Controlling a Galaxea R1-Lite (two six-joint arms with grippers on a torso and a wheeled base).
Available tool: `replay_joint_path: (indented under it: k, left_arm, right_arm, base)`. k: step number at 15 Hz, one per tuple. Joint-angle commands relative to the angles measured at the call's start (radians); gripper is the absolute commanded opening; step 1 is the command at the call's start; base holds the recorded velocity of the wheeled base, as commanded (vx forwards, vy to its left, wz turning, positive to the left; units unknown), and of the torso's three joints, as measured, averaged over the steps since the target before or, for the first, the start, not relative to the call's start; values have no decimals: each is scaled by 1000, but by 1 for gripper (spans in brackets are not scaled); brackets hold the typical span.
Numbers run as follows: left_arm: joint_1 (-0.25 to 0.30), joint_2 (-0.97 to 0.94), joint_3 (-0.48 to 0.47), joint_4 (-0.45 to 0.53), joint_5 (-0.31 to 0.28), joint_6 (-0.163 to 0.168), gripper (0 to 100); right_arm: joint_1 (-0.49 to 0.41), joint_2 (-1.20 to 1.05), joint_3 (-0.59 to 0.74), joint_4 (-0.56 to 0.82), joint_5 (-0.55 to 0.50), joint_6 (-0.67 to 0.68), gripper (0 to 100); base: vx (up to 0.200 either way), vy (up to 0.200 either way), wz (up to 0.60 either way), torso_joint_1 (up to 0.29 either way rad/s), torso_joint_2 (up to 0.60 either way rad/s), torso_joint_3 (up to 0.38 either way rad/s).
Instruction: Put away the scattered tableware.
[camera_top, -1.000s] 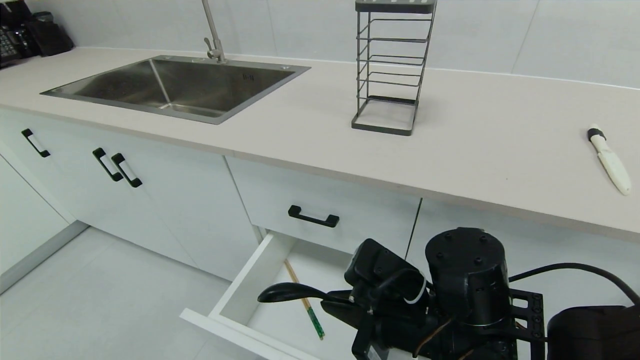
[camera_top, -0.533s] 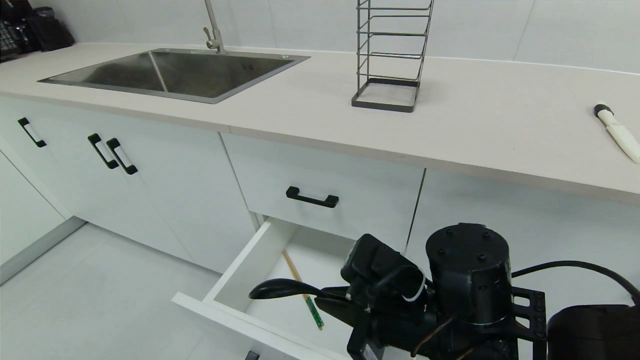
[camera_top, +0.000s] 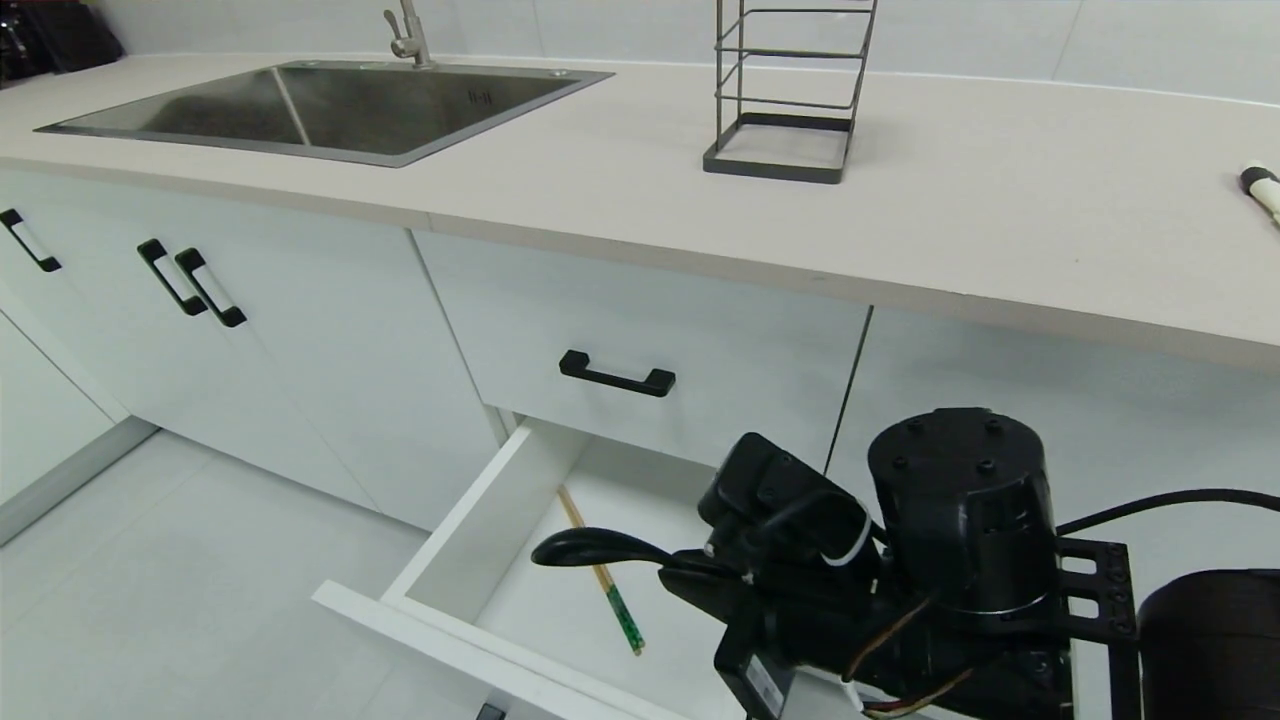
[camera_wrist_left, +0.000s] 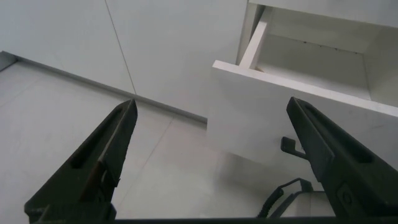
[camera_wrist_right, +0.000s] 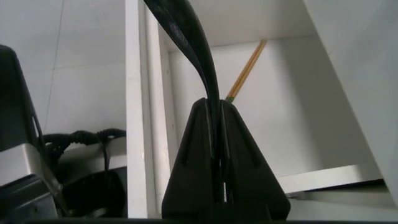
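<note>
Where the right tool (camera_top: 705, 572) grips, the spoon (camera_top: 590, 547) overhangs the drawer (camera_top: 478, 532).

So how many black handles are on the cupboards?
5: three handles on the doors under the sink, one on the shut drawer, one on the open drawer's front. Others may be hidden.

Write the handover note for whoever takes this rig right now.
Right gripper: shut on the black spoon, held above the open drawer.
Left gripper: open, nothing in it, low down and facing the drawer's front.
Done: chopsticks lie inside the drawer.
Left: drop the spoon into the drawer. A white utensil with a black end lies on the counter at its right edge and is probably next. The drawer will likely need closing afterwards.
</note>
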Motion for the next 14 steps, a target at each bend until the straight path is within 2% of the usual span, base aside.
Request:
replay_joint_path:
  k: [1,11,14]
  left_arm:
    - [0,0,0,-1,1,0,100]
    - [0,0,0,-1,1,0,100]
    - [0,0,0,-1,1,0,100]
  right_arm:
    - [20,101,-98,-7,-6,-1,0]
    - [26,219,-179,-14,-41,-1,0]
    - [23,285,-270,-7,-50,0,0]
  base:
    - [0,0,0,0,0,0]
    - [0,0,0,0,0,0]
    - [0,0,0,0,0,0]
